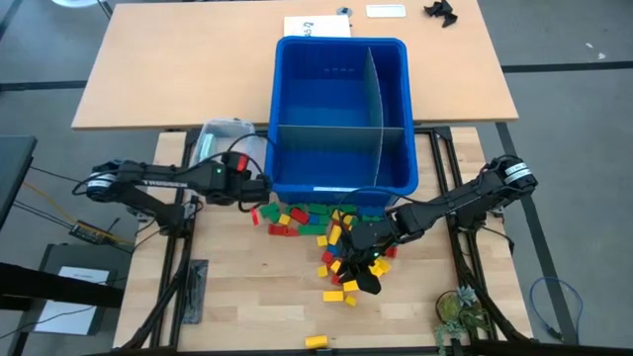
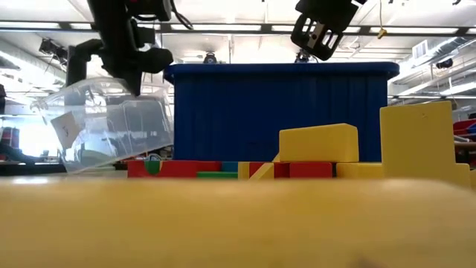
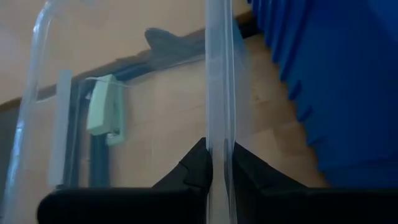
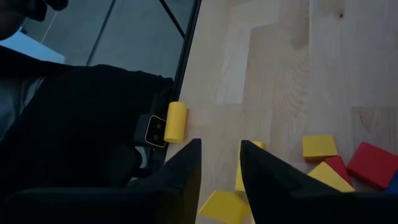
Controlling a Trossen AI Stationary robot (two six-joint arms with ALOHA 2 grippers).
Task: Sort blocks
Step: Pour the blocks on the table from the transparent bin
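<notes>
Red, yellow, blue and green blocks [image 1: 321, 229] lie heaped on the wooden table in front of the blue bin [image 1: 341, 183]. A yellow cylinder block [image 1: 316, 341] lies alone near the front edge. My left gripper [image 1: 259, 188] is at the bin's left front corner, shut on the clear plastic tub [image 1: 226, 138], which shows tilted in the low view [image 2: 111, 126]. My right gripper [image 1: 364, 280] hovers over the pile's right side. It is slightly open, with nothing between its fingers [image 4: 221, 165]. My left gripper pinches the clear tub's thin wall at its rim [image 3: 221, 124] between its two fingers, one on each face of the wall. The fingers slant down from the table's left side. The tub hangs tilted; whether its low corner [image 2: 71, 165] touches the table I cannot tell.
The blue bin [image 2: 282, 112] is split by grey dividers into three compartments and stands across the middle. Behind it, a second tabletop carries papers [image 1: 316, 27]. A small plant [image 1: 460, 311] stands at the front right. Free wood lies near the front edge.
</notes>
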